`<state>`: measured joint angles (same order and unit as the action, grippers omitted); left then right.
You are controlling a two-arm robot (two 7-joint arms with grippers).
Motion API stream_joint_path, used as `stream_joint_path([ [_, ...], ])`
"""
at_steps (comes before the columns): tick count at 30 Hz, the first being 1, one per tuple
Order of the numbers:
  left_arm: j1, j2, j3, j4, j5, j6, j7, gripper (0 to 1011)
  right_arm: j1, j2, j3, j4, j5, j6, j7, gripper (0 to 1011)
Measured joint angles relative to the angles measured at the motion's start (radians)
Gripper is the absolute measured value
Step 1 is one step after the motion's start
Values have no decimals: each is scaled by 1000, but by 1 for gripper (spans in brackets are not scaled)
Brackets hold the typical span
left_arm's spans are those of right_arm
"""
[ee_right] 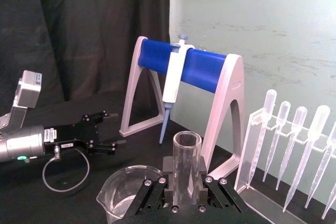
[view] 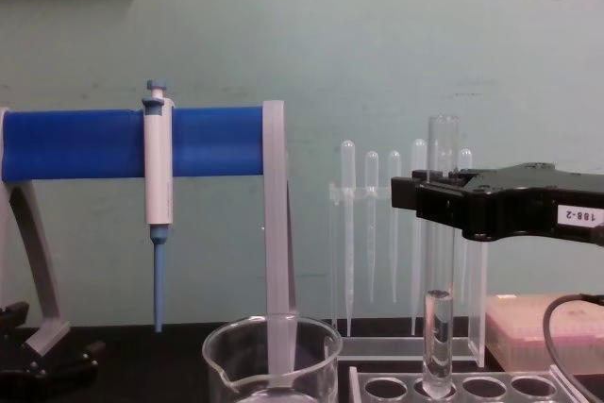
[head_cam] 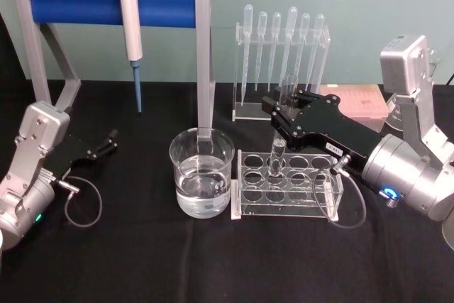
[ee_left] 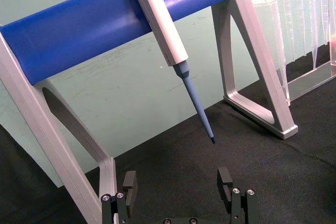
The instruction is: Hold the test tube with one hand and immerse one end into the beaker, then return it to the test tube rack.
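Right gripper (view: 436, 193) labelled 168-2, gripping test tube (view: 440, 280)

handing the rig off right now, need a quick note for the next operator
Right pincer: shut on the test tube, holding it upright over the test tube rack with its lower end at a back-row hole.
Left pincer: open, idle low on the robot's left.
Beaker: just left of the rack, part filled with clear liquid.
Done: tube gripped. Cannot tell whether it has been dipped.
Left: if undipped, immerse one end in the beaker. Then seat the tube in the rack and release.
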<state>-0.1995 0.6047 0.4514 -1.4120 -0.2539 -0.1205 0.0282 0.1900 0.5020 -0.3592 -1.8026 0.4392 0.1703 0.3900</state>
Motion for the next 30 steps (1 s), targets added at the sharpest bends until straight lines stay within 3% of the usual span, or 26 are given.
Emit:
stream_joint_path([
  [30, 0, 0, 0, 0, 0, 0, 0, 1000, 0, 0, 0, 0, 0, 0, 0, 239],
])
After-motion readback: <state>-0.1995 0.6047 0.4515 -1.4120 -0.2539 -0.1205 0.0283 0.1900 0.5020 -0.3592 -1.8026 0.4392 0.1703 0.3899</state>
